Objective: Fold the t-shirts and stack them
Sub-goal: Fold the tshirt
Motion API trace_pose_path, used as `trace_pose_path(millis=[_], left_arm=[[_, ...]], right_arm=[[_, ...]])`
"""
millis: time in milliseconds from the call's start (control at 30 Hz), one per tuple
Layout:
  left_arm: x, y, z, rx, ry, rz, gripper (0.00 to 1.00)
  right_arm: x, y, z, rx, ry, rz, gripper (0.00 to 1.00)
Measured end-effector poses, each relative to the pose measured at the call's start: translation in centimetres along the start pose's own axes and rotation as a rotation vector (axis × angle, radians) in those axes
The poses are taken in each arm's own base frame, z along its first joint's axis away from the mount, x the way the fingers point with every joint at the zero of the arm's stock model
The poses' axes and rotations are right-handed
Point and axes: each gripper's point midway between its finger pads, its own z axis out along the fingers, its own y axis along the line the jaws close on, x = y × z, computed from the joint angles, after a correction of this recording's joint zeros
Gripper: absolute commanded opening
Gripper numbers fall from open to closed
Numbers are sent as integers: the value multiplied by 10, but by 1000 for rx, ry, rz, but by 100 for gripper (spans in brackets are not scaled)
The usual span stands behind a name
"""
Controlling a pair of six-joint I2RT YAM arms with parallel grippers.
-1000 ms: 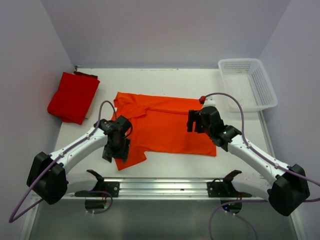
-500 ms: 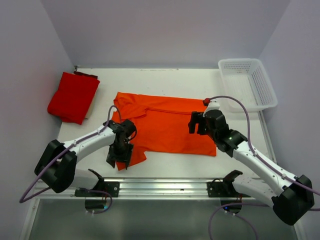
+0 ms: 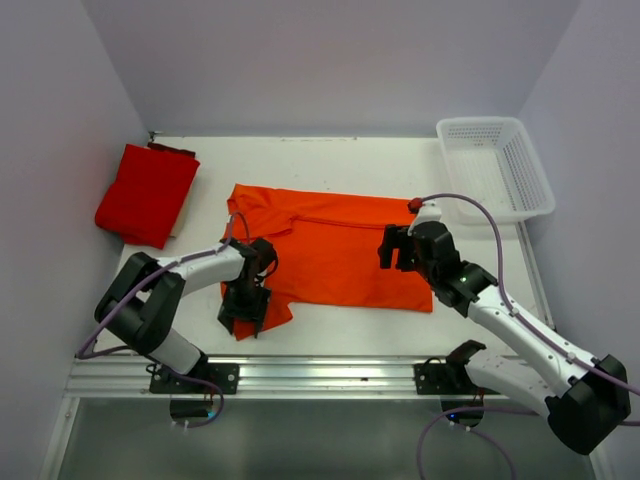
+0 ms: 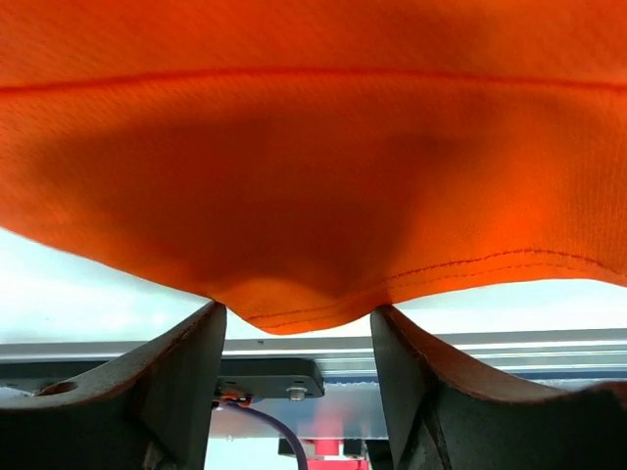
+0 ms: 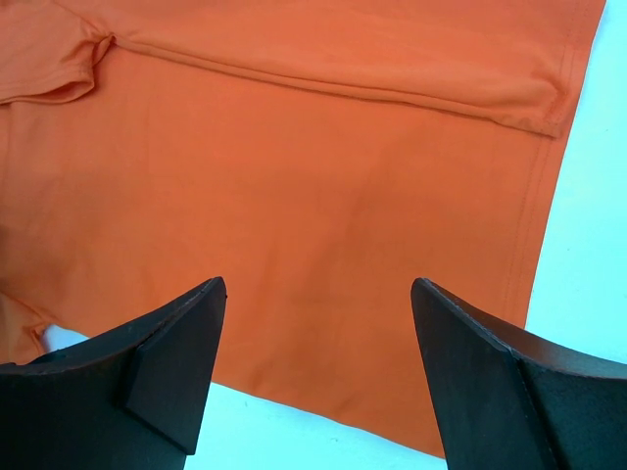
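Observation:
The bright orange t-shirt (image 3: 330, 255) lies spread flat in the middle of the table. The deeper red t-shirt (image 3: 147, 193) lies folded at the far left. My left gripper (image 3: 243, 308) is at the orange shirt's near left sleeve. In the left wrist view the orange shirt's hem (image 4: 313, 147) sags between the tips of the left gripper (image 4: 297, 328), whose jaws stand apart. My right gripper (image 3: 395, 247) hovers open over the shirt's right part. In the right wrist view the orange cloth (image 5: 294, 176) lies under the wide-open right gripper (image 5: 318, 286), close to the shirt's near edge.
A white mesh basket (image 3: 495, 165) stands at the far right corner. A metal rail (image 3: 320, 372) runs along the table's near edge. Walls close in the left, back and right sides.
My left gripper has slid a little nearer and to the right along the sleeve, and the left arm has drawn in. My right gripper has shifted slightly to the right.

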Motion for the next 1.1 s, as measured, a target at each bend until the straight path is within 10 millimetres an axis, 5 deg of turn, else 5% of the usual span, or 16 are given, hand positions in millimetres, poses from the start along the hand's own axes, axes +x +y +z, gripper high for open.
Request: trace_pose_path(millis=[100,233,300,533,667,800,1100], left_arm=[[-5,3,0,21,-3,-20,54],[-5,3,2,39,18,-21,23],[-4,3,2,42,27,-16,15],[-4,2,0,52,18,-8,14],[-9,-1,-9,78,-41,-3,15],[-12,-3,-22,107,-110,2,15],[-16,-6,-49,142,-219,19,14]], right_arm=[[-1,-1,-1,1,-2,-3,73],[0,-1,-1,3,1,-8,63],[1,-2,-1,4,1,-10,61],[4,-8,-2,34,12,-17,64],[13,-21,0,110,37,-5,76],[39,-47,6,283,132,30,89],[103,-94,-6,594,231,228,84]])
